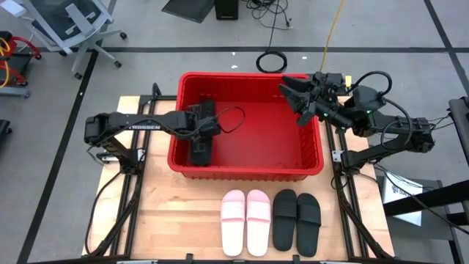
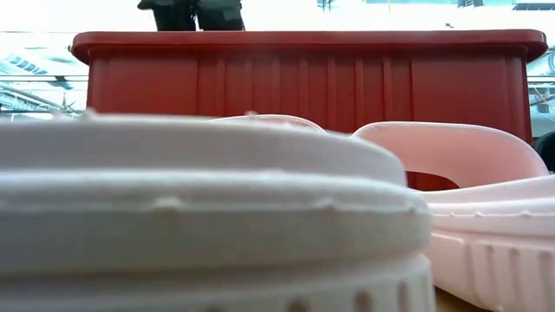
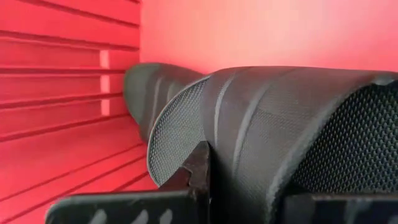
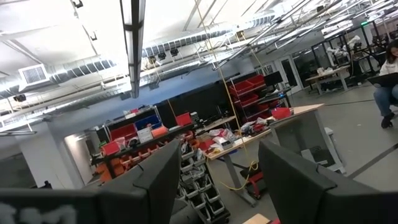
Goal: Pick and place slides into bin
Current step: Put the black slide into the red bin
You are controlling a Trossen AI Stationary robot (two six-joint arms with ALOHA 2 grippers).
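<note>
Two grippers are over the bin. The left gripper (image 1: pixel 203 132) is inside the red bin (image 1: pixel 248 170), near its left wall, and its jaws are closed on the strap of a black slide (image 1: pixel 201 150). In the left wrist view this black slide (image 3: pixel 273 124) fills most of the picture, with its ribbed strap between the dark fingers (image 3: pixel 196 171), and the red wall of the bin is close behind it. From above, the slide lies along the left part of the bin floor, with its length pointing to the front wall.

The right gripper (image 1: pixel 297 99) is at the far right corner of the bin, above the rim, and its jaws stand half open with nothing between them. Its wrist camera looks out into the room, where shelves and work tables show, and a seated person (image 4: pixel 388 81) is at the edge.

On the wooden table (image 1: pixel 168 220), in front of the bin, four slides lie side by side: a pale pink pair (image 1: pixel 245 220) and, just beside it on the right, a black pair (image 1: pixel 297 220). In the low view the pink slides (image 2: pixel 486 208) are very near the camera, and the front wall of the bin (image 2: pixel 303 82) rises behind them.
</note>
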